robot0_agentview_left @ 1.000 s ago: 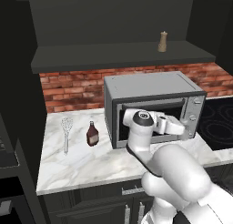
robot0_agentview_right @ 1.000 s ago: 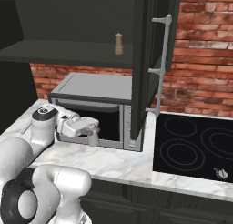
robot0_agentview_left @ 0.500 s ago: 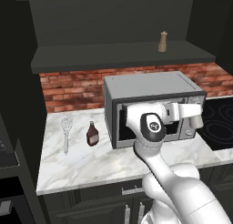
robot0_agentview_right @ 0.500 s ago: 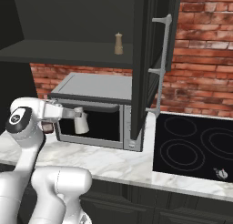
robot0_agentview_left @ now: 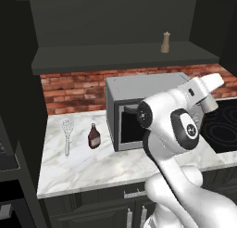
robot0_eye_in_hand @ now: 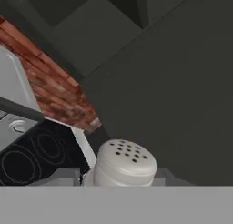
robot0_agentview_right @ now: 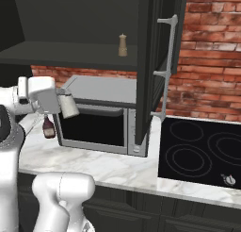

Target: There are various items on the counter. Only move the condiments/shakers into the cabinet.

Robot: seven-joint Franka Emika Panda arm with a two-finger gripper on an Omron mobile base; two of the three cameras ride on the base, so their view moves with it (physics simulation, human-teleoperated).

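Hand [robot0_agentview_right: 66,105] clamped on shaker [robot0_agentview_right: 69,106], jaws partly closed around its body, holed cap pointing away from wrist. Carried raised in front of microwave [robot0_agentview_right: 101,114], tilted, presumably en route to cabinet [robot0_agentview_right: 70,54] shelf above hand. Mill [robot0_agentview_right: 122,45] stood on that shelf already, up and beyond hand. Bottle [robot0_agentview_left: 94,136] and whisk [robot0_agentview_left: 67,135] left on bench [robot0_agentview_left: 88,164] below, well apart from hand; bottle looked next.

The pale grey shaker [robot0_agentview_right: 69,106], its domed top pierced with small holes, hangs tilted in the air in front of the microwave. The tan wooden pepper mill [robot0_agentview_left: 165,42] stands upright on the dark cabinet [robot0_agentview_left: 125,56] shelf. The dark red-brown bottle [robot0_agentview_left: 94,136] stands upright on the white marble counter [robot0_agentview_left: 88,169], beside the wire whisk [robot0_agentview_left: 67,136] lying flat.
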